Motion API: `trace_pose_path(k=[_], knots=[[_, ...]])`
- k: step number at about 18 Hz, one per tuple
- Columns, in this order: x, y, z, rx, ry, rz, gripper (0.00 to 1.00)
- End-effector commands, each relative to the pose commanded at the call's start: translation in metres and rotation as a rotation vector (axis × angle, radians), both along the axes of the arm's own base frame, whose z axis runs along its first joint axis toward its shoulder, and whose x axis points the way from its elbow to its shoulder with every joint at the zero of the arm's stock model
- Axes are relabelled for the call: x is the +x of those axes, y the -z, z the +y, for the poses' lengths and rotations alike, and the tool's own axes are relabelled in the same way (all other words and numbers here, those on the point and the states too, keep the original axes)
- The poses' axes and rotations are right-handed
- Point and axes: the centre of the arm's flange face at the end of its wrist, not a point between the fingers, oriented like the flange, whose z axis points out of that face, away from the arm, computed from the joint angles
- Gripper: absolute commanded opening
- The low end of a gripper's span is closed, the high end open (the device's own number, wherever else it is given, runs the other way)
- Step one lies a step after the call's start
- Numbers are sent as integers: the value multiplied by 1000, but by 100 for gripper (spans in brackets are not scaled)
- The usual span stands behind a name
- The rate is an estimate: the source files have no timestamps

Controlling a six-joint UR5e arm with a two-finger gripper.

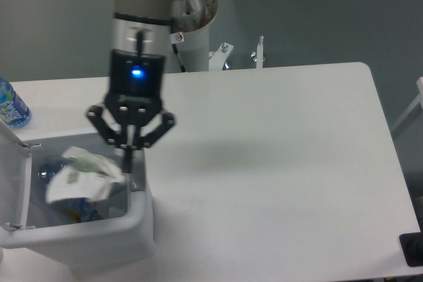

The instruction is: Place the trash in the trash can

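White scrap (80, 175) hangs pinched at gripper (129, 156) tips, over open trash can (135, 219) | crushed bottle (56, 175) lies inside can beneath scrap | gripper above can's right rim, by grey button (138, 177) | can stands on tabletop (277, 163)

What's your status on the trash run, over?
Tool shut on white scrap, held over the open trash can. Crushed bottle already inside. Nothing blocking the opening.

We can read no text anywhere. Far left of the gripper (129, 156), the blue wrap on the clear plastic bottle (11, 107) carries white marks too blurred to read, as are the green marks on the crumpled white scrap (80, 174).
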Motion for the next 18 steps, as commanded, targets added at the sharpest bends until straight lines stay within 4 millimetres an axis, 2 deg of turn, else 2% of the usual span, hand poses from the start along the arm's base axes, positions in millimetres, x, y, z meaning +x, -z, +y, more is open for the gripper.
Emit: trace_pose_path(k=[1, 2, 5, 7, 10, 13, 15, 18], knots=[[0, -1, 0, -2, 4, 7, 95], [-1, -3, -1, -4, -6, 17, 100], [-6, -13, -5, -11, -39, 71, 100], [-20, -24, -8, -16, -86, 116, 100], [-97, -31, -44, -76, -208, 235, 100], [-162, -23, -89, -194, -288, 348, 100], [-187, -14, -111, -286, -257, 422, 100], [-201, -1, -150, -524, -154, 536, 100]])
